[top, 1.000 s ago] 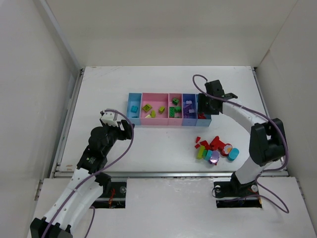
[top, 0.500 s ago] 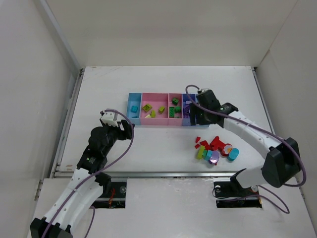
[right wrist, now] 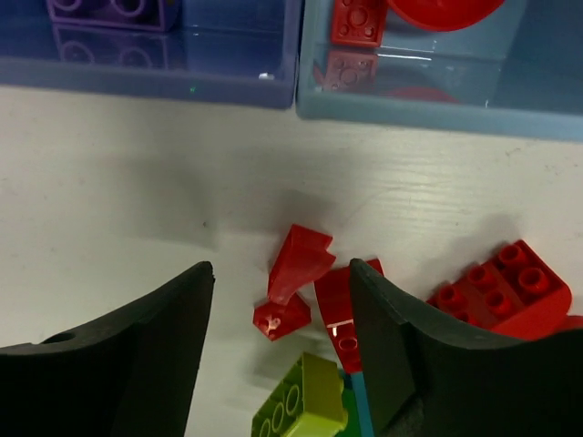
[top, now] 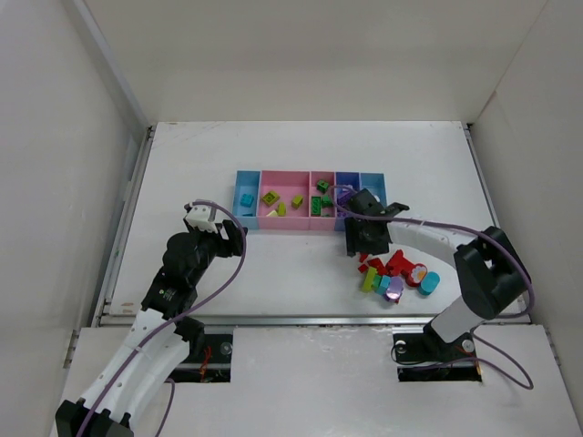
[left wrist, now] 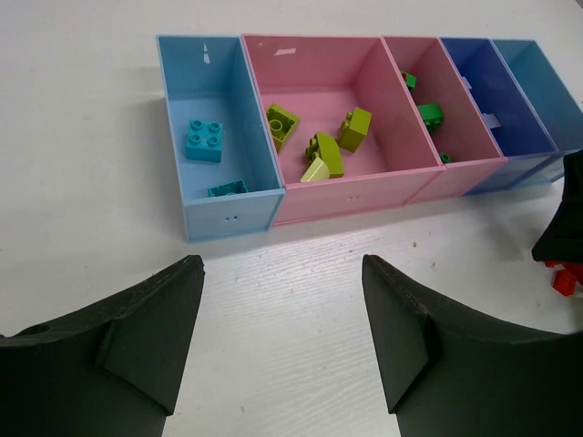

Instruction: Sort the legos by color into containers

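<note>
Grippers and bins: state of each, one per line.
Left gripper: open, empty.
Right gripper: open, over loose red bricks.
Far-left blue bin: holds cyan bricks.
Wide pink bin: holds lime bricks.
Narrow pink bin: holds green bricks.
Purple-blue bin: holds purple brick.
Far-right blue bin: holds red bricks.

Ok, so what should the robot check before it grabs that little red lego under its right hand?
1. Right gripper open: ok.
2. Small red lego lined up between its fingers: ok.
3. Room around it: not ok, another red piece lies right beside it.
4. Light blue end bin holds reds: ok.
5. Left gripper open and away from the pile: ok.
6. Height above the table: cannot tell.
</note>
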`<action>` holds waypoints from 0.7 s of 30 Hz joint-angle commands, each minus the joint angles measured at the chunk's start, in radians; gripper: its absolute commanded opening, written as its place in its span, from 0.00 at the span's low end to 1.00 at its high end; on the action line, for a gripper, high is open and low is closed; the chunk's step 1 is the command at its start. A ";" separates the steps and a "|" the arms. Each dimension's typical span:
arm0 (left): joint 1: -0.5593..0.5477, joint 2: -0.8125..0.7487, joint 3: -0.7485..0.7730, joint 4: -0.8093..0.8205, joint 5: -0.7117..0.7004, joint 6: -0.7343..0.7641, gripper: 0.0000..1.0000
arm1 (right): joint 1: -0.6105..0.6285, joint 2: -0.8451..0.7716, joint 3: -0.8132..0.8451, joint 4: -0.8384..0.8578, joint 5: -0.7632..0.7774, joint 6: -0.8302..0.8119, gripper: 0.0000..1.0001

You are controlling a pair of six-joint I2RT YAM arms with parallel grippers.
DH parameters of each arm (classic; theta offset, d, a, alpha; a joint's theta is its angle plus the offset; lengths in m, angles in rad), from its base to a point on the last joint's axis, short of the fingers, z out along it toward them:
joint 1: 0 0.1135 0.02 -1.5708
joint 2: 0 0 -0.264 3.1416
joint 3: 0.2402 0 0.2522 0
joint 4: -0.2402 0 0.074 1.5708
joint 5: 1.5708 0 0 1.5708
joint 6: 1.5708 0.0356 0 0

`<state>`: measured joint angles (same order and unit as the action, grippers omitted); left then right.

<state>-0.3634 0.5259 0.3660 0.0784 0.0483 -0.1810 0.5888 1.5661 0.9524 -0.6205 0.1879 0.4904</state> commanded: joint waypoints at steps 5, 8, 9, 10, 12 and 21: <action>0.004 -0.014 -0.010 0.049 0.002 0.000 0.67 | 0.003 0.049 0.029 0.081 0.008 -0.007 0.53; 0.004 -0.014 -0.010 0.049 0.002 0.000 0.67 | 0.003 0.049 0.008 0.090 -0.001 -0.007 0.48; 0.004 -0.014 -0.010 0.049 0.002 0.000 0.67 | 0.003 0.049 0.008 0.099 -0.001 -0.007 0.42; 0.004 -0.014 -0.010 0.049 0.002 0.000 0.67 | 0.003 0.058 0.008 0.099 -0.010 -0.007 0.36; 0.004 -0.014 -0.010 0.049 0.002 0.000 0.67 | 0.003 0.067 -0.003 0.122 -0.021 -0.016 0.19; 0.004 -0.014 -0.010 0.049 0.002 0.000 0.67 | 0.035 -0.023 0.089 0.131 -0.065 -0.114 0.00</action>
<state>-0.3634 0.5259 0.3660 0.0784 0.0483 -0.1810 0.6041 1.6199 0.9615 -0.5293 0.1455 0.4305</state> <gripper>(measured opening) 0.669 0.266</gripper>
